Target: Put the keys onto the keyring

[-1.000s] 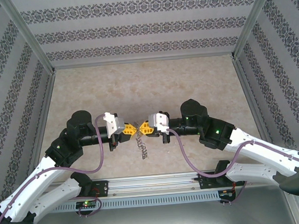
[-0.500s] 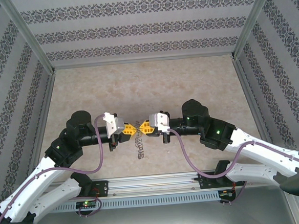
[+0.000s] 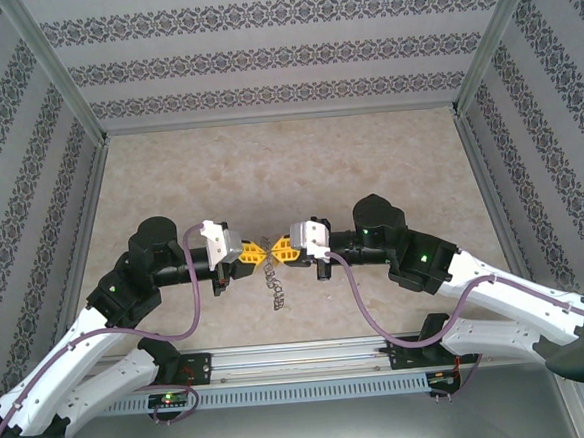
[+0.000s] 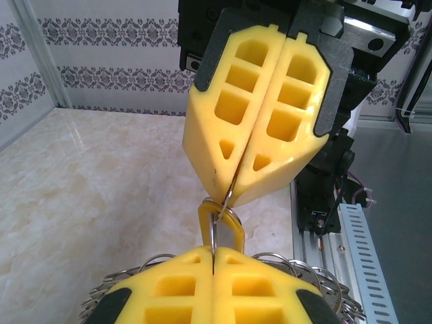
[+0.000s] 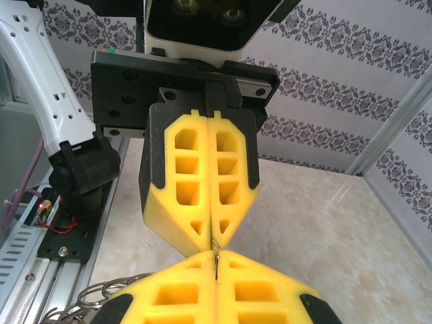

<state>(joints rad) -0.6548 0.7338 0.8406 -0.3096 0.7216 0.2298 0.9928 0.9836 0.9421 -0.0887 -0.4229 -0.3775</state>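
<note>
Seeing the key (image 4: 203, 226) as a yellow loop lodged between two sets of fingertips, with a thin grey turn of the keyring (image 3: 274, 285) threaded through it. Finding the ring's remaining coils drooping just beneath. Noting left gripper (image 4: 212, 256) and right gripper (image 4: 229, 194) fully closed, tip to tip, each pinching that wire above the table (image 3: 368, 164).

1. The top camera is looking down from behind the table's (image 3: 169, 177) near edge, far off;
2. The left wrist camera is facing the right gripper (image 4: 228, 197), very close;
3. The right wrist camera is facing the left gripper (image 5: 214, 248); all are sharing their meeting point.
</note>
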